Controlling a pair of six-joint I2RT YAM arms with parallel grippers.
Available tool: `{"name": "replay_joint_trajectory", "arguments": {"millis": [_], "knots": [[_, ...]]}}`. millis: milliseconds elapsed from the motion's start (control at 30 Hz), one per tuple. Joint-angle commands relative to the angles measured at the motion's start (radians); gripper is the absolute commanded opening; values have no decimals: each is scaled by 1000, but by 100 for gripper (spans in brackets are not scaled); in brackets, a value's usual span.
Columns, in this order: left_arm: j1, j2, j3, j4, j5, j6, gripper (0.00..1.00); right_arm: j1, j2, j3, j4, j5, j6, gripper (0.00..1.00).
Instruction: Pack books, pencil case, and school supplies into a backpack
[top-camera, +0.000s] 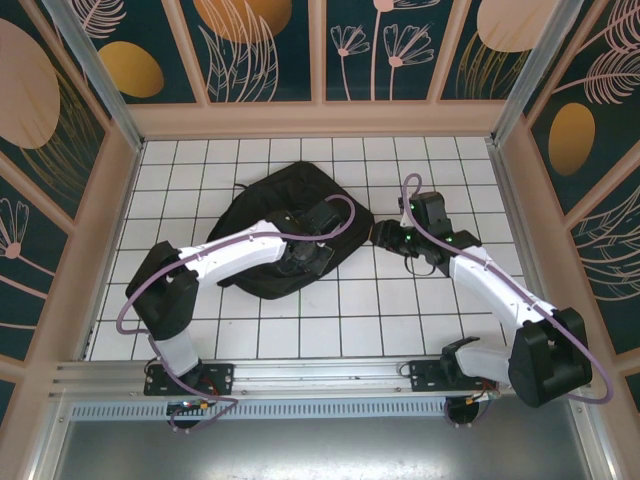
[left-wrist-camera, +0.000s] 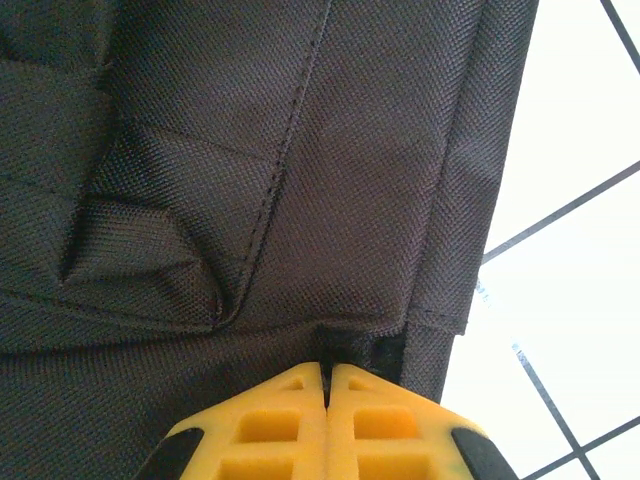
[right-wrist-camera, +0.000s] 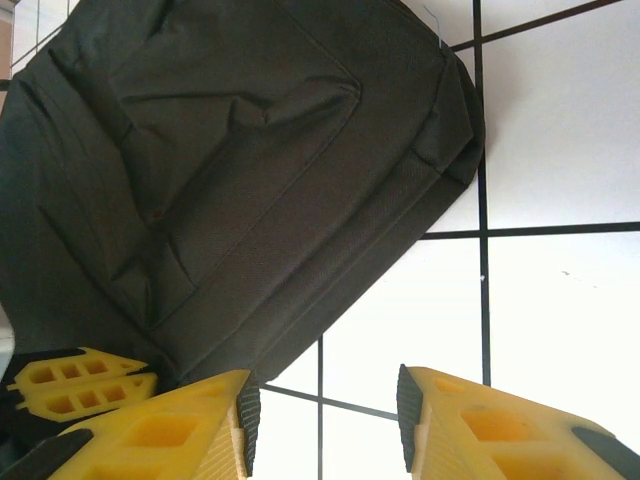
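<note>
The black backpack (top-camera: 262, 212) lies flat on the white tiled table, left of centre. My left gripper (top-camera: 302, 260) rests on its near right edge; in the left wrist view its yellow fingers (left-wrist-camera: 328, 370) are shut, pinching a fold of backpack fabric (left-wrist-camera: 300, 150) at the seam. My right gripper (top-camera: 386, 234) hovers just right of the bag, open over bare tile (right-wrist-camera: 325, 405), with the backpack (right-wrist-camera: 230, 150) ahead and to the left. The left gripper's fingers (right-wrist-camera: 85, 385) show at the bag's edge. The books, pencil case and school supplies are out of view.
White tiles with dark grout (top-camera: 400, 310) surround the bag, with free room to the front and right. Dark patterned walls (top-camera: 320, 120) with beige frames enclose the table on three sides. A metal rail (top-camera: 320, 375) runs along the near edge by the arm bases.
</note>
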Motion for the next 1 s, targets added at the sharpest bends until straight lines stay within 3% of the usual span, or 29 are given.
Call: {"name": "replay_joint_trajectory", "arguments": {"millis": [0, 200, 333, 500, 667, 867, 967], "knots": [[-4, -41, 25, -16, 6, -5, 0, 6, 11, -17, 26, -6, 16, 44], [-5, -143, 50, 1, -27, -41, 0, 80, 56, 23, 45, 33, 51, 44], [-5, -175, 32, 17, -16, -62, 0, 122, 113, 50, 94, -4, 180, 44], [-4, -216, -13, 42, -21, -82, 0, 148, 179, 13, 214, -129, 384, 60], [-4, -240, -50, 73, -7, -98, 0, 198, 247, -27, 351, -213, 595, 65], [-5, -265, -93, 114, -11, -129, 0, 250, 327, -12, 456, -234, 764, 53], [-5, -286, -118, 129, -13, -147, 0, 266, 342, 0, 449, -217, 779, 36]]}}
